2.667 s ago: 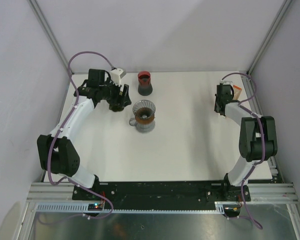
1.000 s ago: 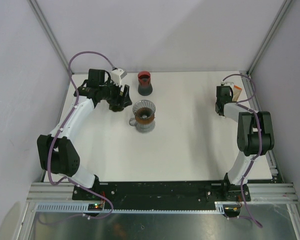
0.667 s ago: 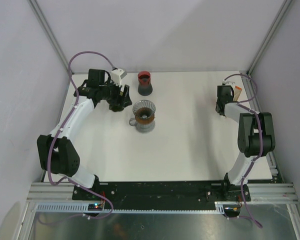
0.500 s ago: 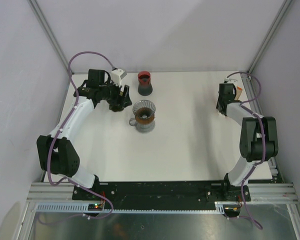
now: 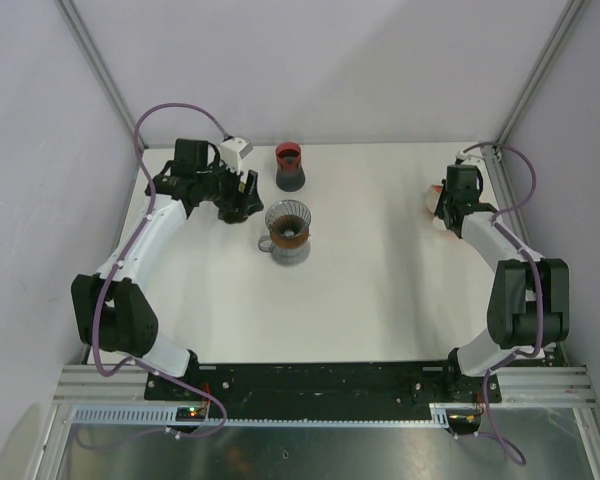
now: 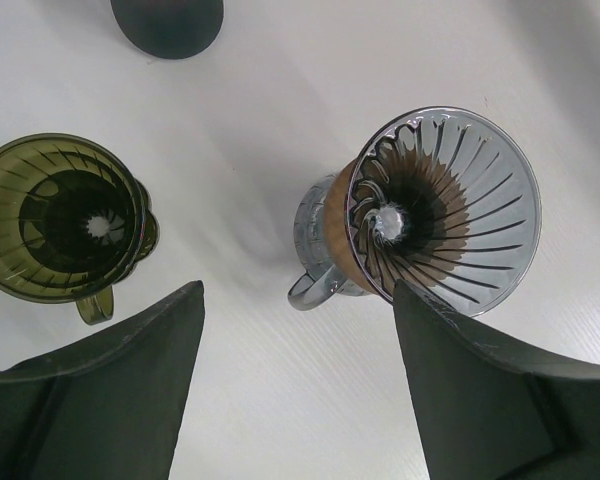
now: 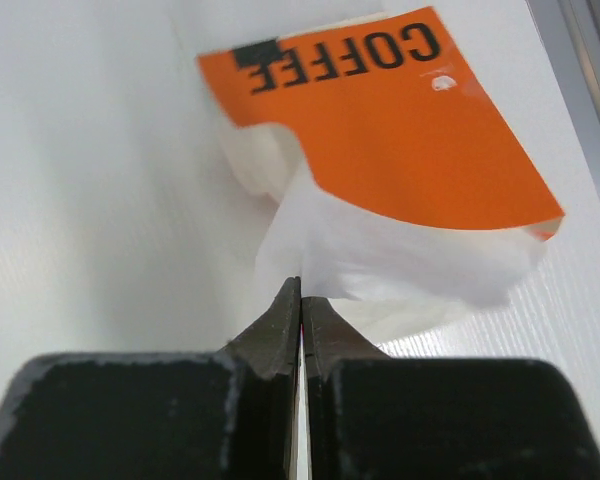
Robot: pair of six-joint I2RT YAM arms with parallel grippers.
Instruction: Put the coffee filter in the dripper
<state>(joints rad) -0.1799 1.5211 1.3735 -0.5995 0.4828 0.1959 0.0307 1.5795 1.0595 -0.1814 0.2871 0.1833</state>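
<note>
Right tool (image 7: 300, 300): closed, tips pinching the lower corner of a white coffee filter (image 7: 380, 250). The filter runs up and to the right from the tips, its far part tucked in an orange pack (image 7: 400, 130) printed "COFFEE". The pack hangs above the counter (image 7: 80, 200) just ahead of the tool, near the far right corner. Filter is not in the dripper yet.

Left tool (image 6: 298, 290): open wide, gripping nothing, hanging above the counter. Clear ribbed dripper (image 6: 450, 200) with a brown collar sits below and ahead of it, mostly beyond the right finger, handle pointing into the gap between the fingers. It is upright, mouth up, nothing inside. A green dripper (image 6: 60, 215) sits beyond the left finger, apart from the clear one. A dark cup (image 6: 167, 20) stands further ahead of the tool.

The two tools are well apart, at opposite sides of the counter.
</note>
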